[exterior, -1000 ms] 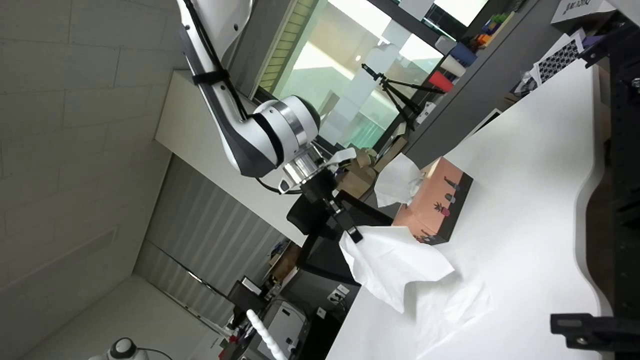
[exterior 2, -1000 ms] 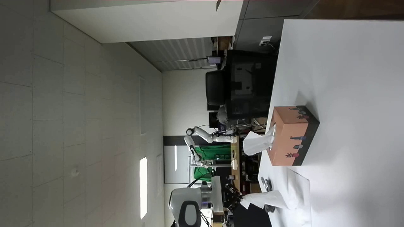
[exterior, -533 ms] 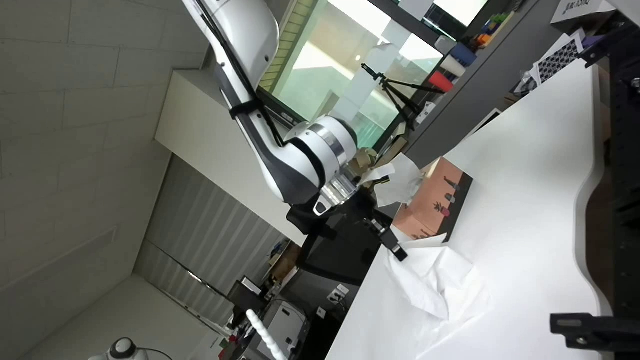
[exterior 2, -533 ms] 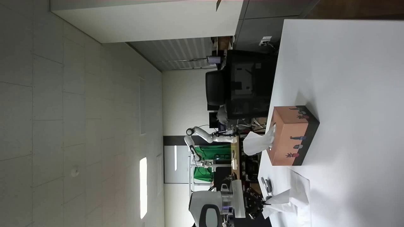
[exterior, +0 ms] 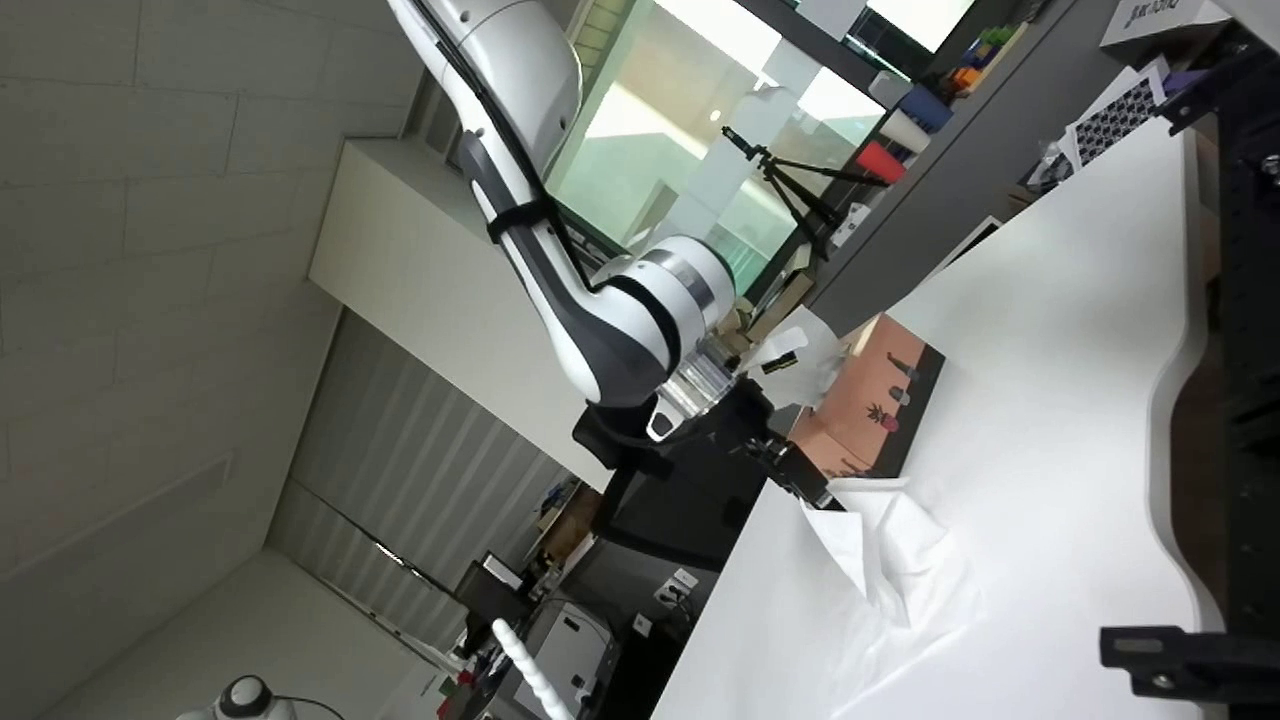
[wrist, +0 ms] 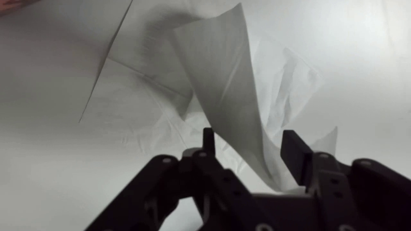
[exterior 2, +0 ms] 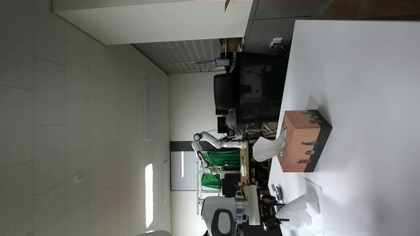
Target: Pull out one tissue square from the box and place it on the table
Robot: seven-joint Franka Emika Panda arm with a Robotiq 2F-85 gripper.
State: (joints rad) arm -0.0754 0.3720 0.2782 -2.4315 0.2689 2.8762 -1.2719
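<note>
In the wrist view my gripper [wrist: 249,141] stands open, its two black fingers well apart. A strip of the white tissue square [wrist: 221,73] rises between them and curls at the base, not pinched. In both exterior views the crumpled tissue square [exterior: 905,545] rests on the white table [exterior: 1060,430], its upper part still reaching the fingertips. The salmon tissue box [exterior 2: 300,147] with a dark lower band stands beside it, another white tissue [exterior 2: 265,149] sticking out of its slot. A flatter white sheet [exterior 2: 315,188] lies under the crumpled one.
Small dark items [exterior 2: 277,191] lie near the table's edge beyond the tissue. A black chair [exterior: 700,500] stands behind that edge. A black metal bracket [exterior: 1160,655] borders the table in an exterior view.
My gripper has come down toward the table with the tissue, which now slumps onto the sheet below. The fingers have parted from shut to open. The box has stayed put.
</note>
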